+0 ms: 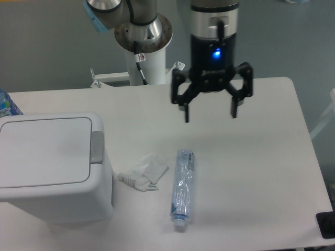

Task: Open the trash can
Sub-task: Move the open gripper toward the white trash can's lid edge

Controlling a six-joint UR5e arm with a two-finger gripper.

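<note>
Gripper: the black two-finger gripper (pixel 210 116) hangs above the far middle of the table, its fingers spread wide apart, with nothing between them; a blue light shines on its body.
Trash can: the large boxy light grey-white plastic trash can (pixel 52 167) stands at the left side of the table, well apart from the gripper.
Lid: the flat rectangular lid (pixel 44 151) lies closed and level on top of the can.
Button: the darker grey push tab (pixel 97 147) sits at the right edge of the lid, with nothing touching it.
Bottle: a clear crushed plastic bottle (pixel 182 188) lies on its side near the middle of the table, cap toward the near edge.
Paper: a crumpled white wrapper (pixel 142 172) lies between the can and the bottle.
Table: the white table (pixel 261 172) carries all these things.
</note>
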